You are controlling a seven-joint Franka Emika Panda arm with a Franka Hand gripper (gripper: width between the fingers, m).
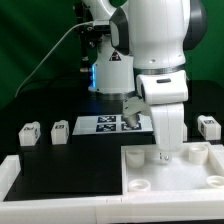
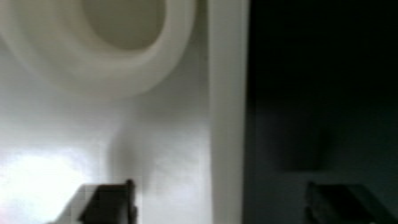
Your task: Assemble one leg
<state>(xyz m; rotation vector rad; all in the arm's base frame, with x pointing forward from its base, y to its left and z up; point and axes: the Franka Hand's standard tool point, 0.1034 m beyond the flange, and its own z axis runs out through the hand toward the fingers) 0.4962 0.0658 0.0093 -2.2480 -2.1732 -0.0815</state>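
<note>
Three white legs with black-and-white tags show in the exterior view: two at the exterior view's left [image 1: 28,133] [image 1: 60,130] and one at the right [image 1: 208,126]. My gripper [image 1: 164,154] is down at the far edge of the large white slab [image 1: 165,178], open and empty. In the wrist view the dark fingertips [image 2: 107,203] stand partly apart astride the slab's edge [image 2: 178,120], with a round corner socket [image 2: 121,30] just ahead. No leg shows in the wrist view.
The marker board [image 1: 108,124] lies on the dark table behind the gripper. The slab has raised round sockets at its corners [image 1: 135,156] [image 1: 198,152]. A white rail [image 1: 60,178] runs along the front at the exterior view's left.
</note>
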